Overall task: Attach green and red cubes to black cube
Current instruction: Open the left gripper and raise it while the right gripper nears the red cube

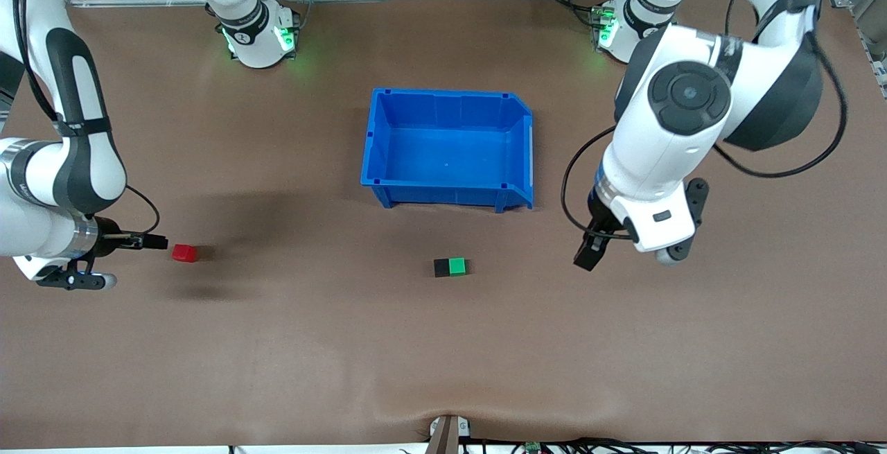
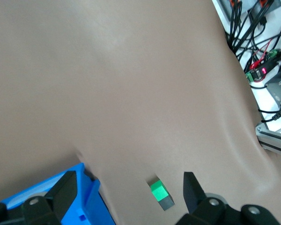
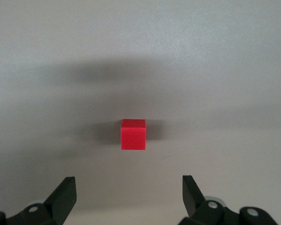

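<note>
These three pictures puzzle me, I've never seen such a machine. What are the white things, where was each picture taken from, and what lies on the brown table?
The white things are two robot arms, each ending in a two-fingered pincer. The big picture looks down from a high camera facing them; the other two come from cameras on the arms' wrists. On the table lie a blue bin, a black cube touching a green cube, and a red cube alone toward the right arm's end. The right pincer is open beside the red cube; the left pincer is open too. Neither holds anything.

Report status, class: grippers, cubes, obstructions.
Left gripper open, empty, over bare table. Right gripper open, facing red cube, not touching. Green cube against black cube. Blue bin farther back; path unobstructed.
</note>
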